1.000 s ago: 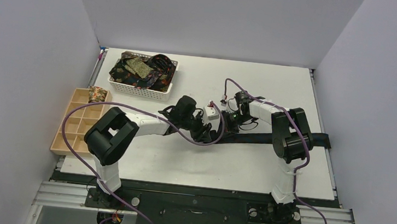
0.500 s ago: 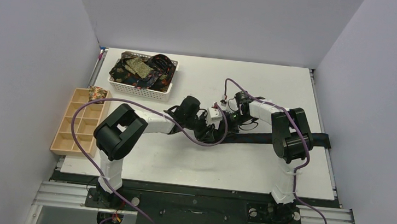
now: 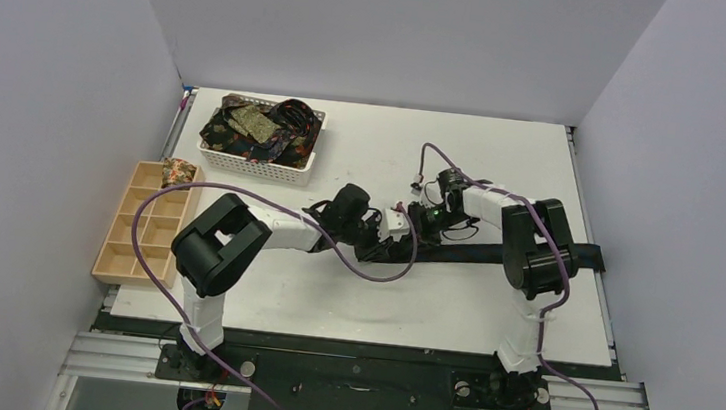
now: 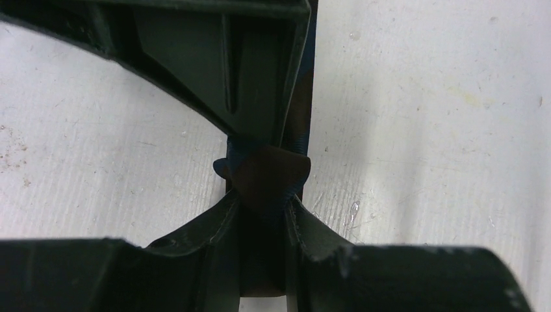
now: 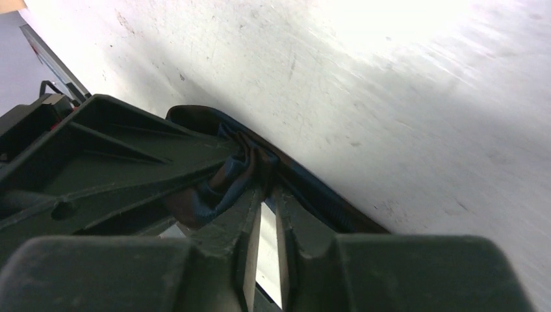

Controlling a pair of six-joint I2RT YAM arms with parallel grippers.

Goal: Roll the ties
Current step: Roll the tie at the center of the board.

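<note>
A long black tie [image 3: 480, 251] lies across the middle of the table, its wide end at the right edge [image 3: 590, 255]. My left gripper [image 3: 383, 239] is shut on the tie's bunched left end, a dark fold [image 4: 266, 172] pinched between the fingers of my left gripper [image 4: 263, 203]. My right gripper [image 3: 417, 222] meets it from the other side and is shut on the same bunched fabric [image 5: 217, 188], pinched at the tips of my right gripper [image 5: 265, 185]. The two grippers touch tip to tip. Several patterned ties [image 3: 256, 126] fill the basket. One patterned roll [image 3: 177, 172] sits in the tray's far compartment.
The white lattice basket [image 3: 254, 163] stands at the back left. The pale wooden compartment tray [image 3: 140, 236] lies at the left edge. Purple cables loop over both arms. Grey walls close in left, right and back.
My left arm has lowered its gripper a little toward the table. My right gripper has shifted a little right and to the front. My left gripper has closed and my right gripper stays closed on the tie.
</note>
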